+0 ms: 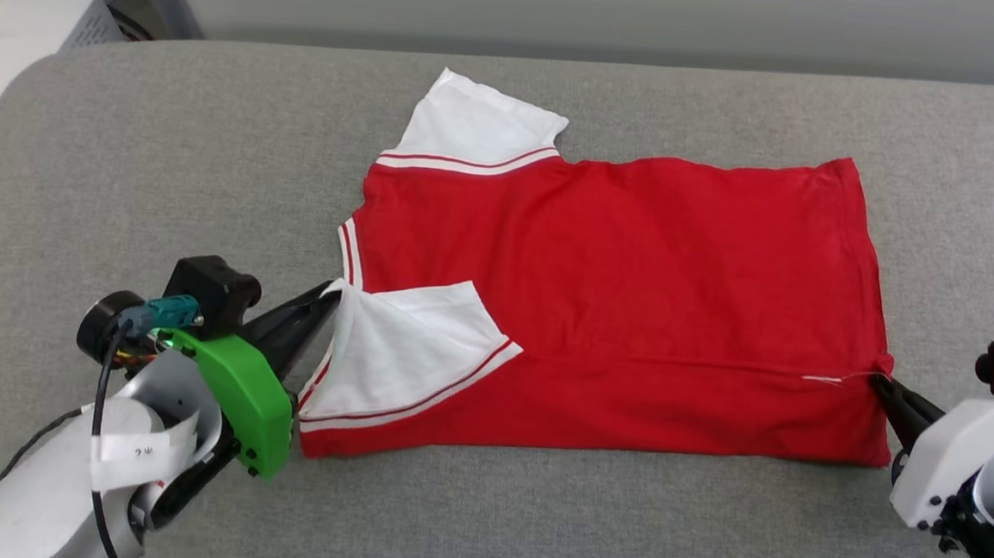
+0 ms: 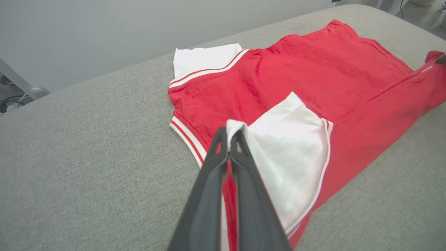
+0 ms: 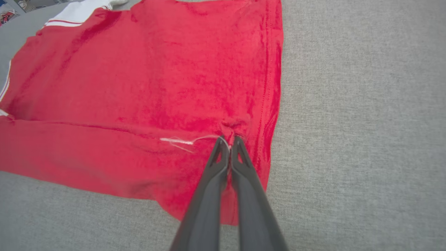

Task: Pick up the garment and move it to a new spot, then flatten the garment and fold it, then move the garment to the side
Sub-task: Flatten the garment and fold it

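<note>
Red garment (image 1: 619,261) spread over grey worktop (image 1: 534,523) at frame centre, lower edge folded up. Left end effector (image 1: 330,299) clamped on white sleeve (image 1: 398,342) at lower left; right end effector (image 1: 881,384) pinched shut on fabric at right. Carry both corners level and equally taut; release together.
</note>
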